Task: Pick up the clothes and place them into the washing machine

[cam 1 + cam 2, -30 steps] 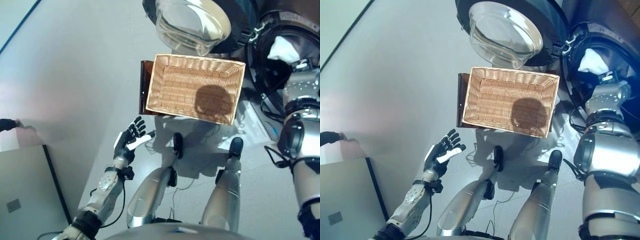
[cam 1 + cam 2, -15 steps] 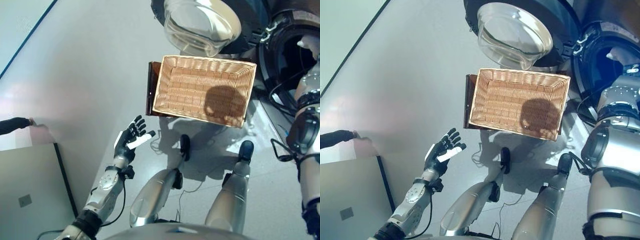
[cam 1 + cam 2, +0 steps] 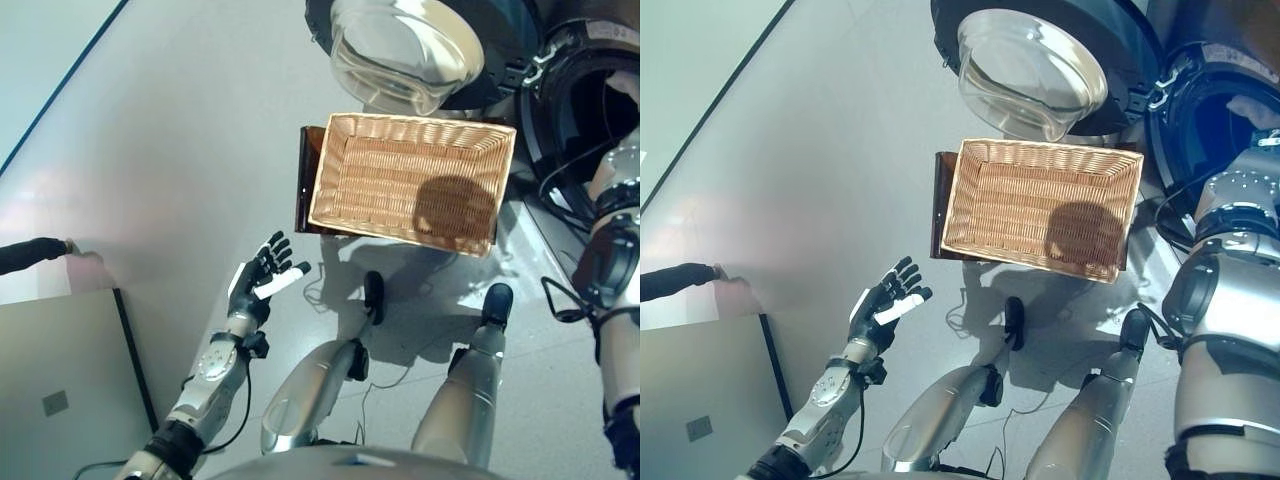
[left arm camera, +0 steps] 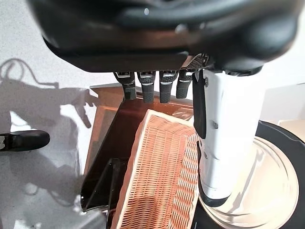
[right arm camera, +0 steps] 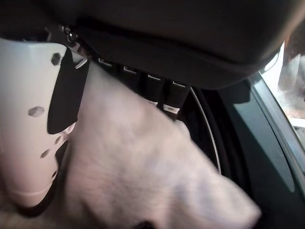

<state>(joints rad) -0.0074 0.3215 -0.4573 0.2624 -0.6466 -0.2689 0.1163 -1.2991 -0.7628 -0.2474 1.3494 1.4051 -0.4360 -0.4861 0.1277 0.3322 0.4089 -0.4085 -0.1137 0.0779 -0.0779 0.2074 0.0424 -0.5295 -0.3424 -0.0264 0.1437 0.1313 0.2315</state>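
Observation:
The shallow wicker basket [image 3: 410, 122] rests empty on the low dark brown box [image 3: 305, 180] beside the washing machine. The machine's round glass door [image 3: 400, 50] stands open and its dark drum mouth [image 3: 585, 110] is at the far right. My right arm reaches into the drum. In the right wrist view my right hand [image 5: 28, 119] pinches a white cloth [image 5: 138, 176] between thumb and fingers, inside the drum. A pale bit of cloth [image 3: 1255, 108] shows in the drum. My left hand [image 3: 255, 285] is open and empty, held over the floor left of the basket.
A person's dark sleeve and hand [image 3: 40, 252] reach in at the left edge. A grey panel [image 3: 60, 390] lies at the lower left. The light grey floor [image 3: 180, 150] spreads left of the basket.
The camera has shifted. My right hand has carried the white cloth from the drum's mouth deeper into the drum. My left hand has stayed open in place.

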